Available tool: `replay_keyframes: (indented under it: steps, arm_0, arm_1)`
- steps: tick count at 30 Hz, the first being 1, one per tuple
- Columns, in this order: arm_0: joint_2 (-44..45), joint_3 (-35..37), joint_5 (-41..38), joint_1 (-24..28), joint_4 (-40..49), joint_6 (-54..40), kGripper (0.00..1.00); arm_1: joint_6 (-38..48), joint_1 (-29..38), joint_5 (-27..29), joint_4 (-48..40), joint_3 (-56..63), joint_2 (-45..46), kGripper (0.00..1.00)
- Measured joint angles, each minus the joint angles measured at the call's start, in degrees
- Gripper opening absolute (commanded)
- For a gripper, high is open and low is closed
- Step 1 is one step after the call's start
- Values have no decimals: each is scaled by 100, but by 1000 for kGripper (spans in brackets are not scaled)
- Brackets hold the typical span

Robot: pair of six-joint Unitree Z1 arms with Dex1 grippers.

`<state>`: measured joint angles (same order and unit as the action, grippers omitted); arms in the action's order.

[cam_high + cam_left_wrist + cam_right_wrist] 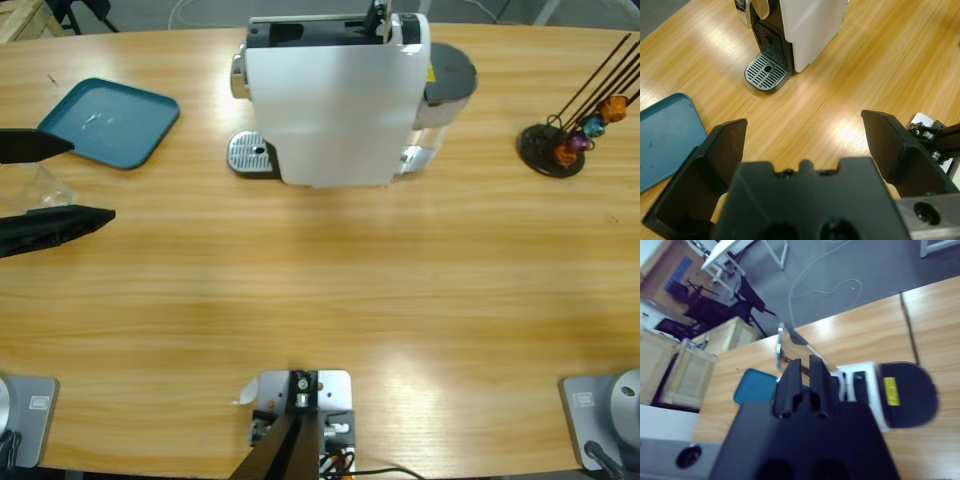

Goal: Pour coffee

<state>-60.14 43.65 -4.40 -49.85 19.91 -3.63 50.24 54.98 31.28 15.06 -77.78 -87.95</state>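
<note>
Reaching in from the high view's left edge, left gripper (pixel 90 180) hovers well above the wooden table (pixel 330 300), jaws spread wide with nothing firmly between them. A faint clear shape (pixel 42 185) lies between the jaws; cannot tell what it is. Teal tray (pixel 110 120) sits just beyond the gripper. White coffee machine (pixel 335 100) stands at the far middle of the table, its round metal drip grate (pixel 250 155) bare. Right gripper (pixel 805 367) is above the machine's top, jaws pressed together, with a silver lever (pixel 782 342) just past the tips; contact unclear. Capsule stand (pixel 550 150) with coloured capsules (pixel 595 125) stands well to the machine's right. Coffee itself: not made out in any view.
</note>
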Motion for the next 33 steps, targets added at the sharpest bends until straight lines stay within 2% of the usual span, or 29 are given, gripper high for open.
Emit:
replay_keyframes:
  steps: [17,29,33]
  arm_0:
    - [150,0,0,1,148,14,1000]
    - [149,1,0,1,166,14,1000]
    - [146,1,0,1,166,14,1000]
  arm_1:
    - [183,-125,-504,-971,-32,-771,0]
    - [141,-85,-1416,-1498,-88,-1638,0]
    - [124,15,-1518,-1549,-107,-1842,0]
